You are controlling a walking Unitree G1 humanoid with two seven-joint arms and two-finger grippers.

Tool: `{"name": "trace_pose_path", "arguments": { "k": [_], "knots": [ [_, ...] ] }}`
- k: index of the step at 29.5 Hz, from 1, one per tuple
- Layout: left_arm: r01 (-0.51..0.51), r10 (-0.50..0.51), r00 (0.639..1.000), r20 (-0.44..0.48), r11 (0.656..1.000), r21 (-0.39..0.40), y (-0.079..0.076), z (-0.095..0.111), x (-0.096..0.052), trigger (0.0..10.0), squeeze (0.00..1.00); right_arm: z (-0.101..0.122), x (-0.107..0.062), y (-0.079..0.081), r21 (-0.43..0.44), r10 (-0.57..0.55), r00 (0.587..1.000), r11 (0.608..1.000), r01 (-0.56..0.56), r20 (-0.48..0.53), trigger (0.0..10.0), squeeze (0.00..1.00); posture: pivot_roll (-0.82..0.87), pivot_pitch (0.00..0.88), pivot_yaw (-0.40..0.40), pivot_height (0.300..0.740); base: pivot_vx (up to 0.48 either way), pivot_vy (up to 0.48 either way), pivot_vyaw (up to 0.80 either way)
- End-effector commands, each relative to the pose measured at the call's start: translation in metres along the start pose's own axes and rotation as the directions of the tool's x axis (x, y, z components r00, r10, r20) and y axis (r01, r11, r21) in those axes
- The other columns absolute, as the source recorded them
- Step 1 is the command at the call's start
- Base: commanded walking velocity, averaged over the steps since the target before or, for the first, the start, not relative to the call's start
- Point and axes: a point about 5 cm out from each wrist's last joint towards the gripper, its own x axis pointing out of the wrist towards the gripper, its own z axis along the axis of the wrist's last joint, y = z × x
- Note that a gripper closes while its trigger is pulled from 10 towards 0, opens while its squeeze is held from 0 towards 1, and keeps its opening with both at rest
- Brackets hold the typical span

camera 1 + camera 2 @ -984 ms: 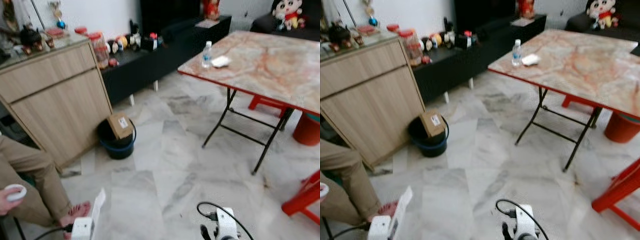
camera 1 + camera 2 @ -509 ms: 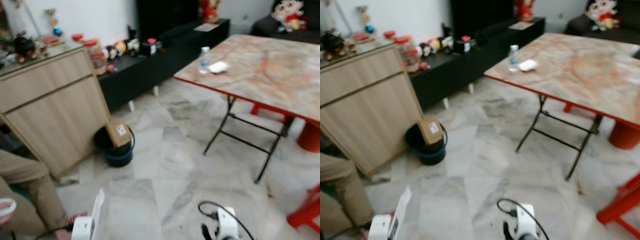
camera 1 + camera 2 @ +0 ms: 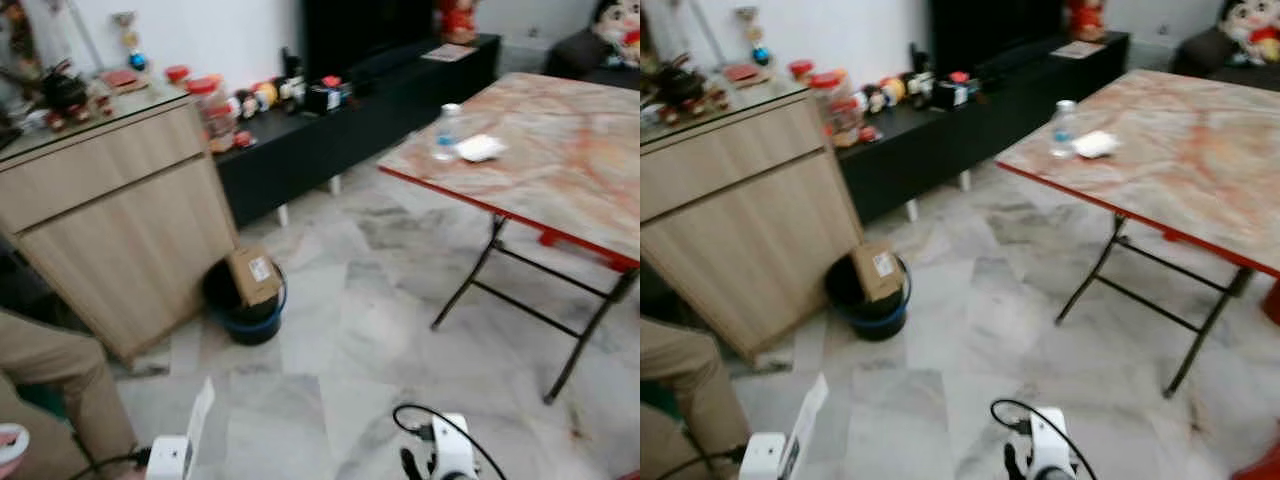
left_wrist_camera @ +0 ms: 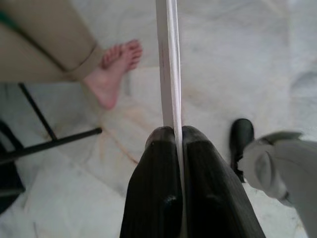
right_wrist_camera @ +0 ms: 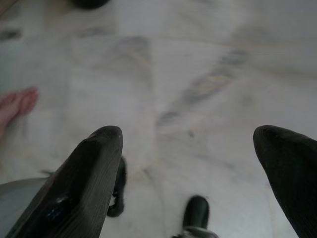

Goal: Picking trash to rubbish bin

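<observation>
The left end effector (image 4: 173, 136) is clenched on a thin white flat sheet of card (image 4: 168, 64), held edge-on above the grey-veined marble floor (image 3: 340, 340), near a seated person's bare foot (image 4: 116, 72). The right end effector (image 5: 188, 148) hangs released, fingers wide apart over the floor. Ahead, a black round rubbish bin with a blue rim (image 3: 245, 310) stands beside the light wooden cabinet (image 3: 120, 230), a brown cardboard box (image 3: 254, 275) sticking out of it

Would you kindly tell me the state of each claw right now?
Left claw: closed on a thin white card.
Right claw: open, holding nothing.
</observation>
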Motion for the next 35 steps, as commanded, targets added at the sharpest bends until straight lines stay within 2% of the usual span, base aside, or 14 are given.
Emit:
{"name": "trace_pose_path", "arguments": {
  "k": [1,13,21,28,35],
  "knots": [
    [-0.006,0.006,1.000,-0.001,1.000,0.002,0.0024,0.0005,0.0001,10.0,0.00,0.0031,0.0004,-0.0007,-0.012,-0.001,1.000,1.000,0.001,0.010,10.0,0.00,0.05,0.000,0.078,0.740,0.431,0.000,0.80],
    [-0.005,0.005,1.000,0.002,1.000,0.015,0.0042,0.0015,0.0002,10.0,0.00,0.0025,0.0003,-0.0023,0.009,-0.015,1.000,1.000,0.015,0.008,10.0,0.00,0.05,0.000,0.084,0.740,0.436,0.000,0.07],
    [-0.009,0.009,1.000,0.005,1.000,0.008,0.0044,0.0022,0.0003,10.0,0.00,0.0008,-0.0001,-0.0024,-0.020,-0.013,1.000,1.000,0.013,0.002,10.0,0.00,0.06,0.000,0.080,0.740,0.437,0.000,0.00],
    [-0.011,0.011,1.000,0.009,1.000,-0.001,0.0039,0.0046,0.0008,10.0,0.00,0.0030,0.0003,-0.0024,-0.007,-0.015,1.000,1.000,0.015,0.010,10.0,0.00,0.06,0.000,0.080,0.740,0.436,0.000,0.73],
    [-0.020,0.020,1.000,0.009,1.000,-0.009,0.0061,0.0051,0.0009,10.0,0.00,0.0036,0.0004,-0.0036,0.013,-0.028,1.000,1.000,0.028,0.009,10.0,0.00,0.07,0.000,0.078,0.740,0.433,0.000,0.00]
  ]
}}
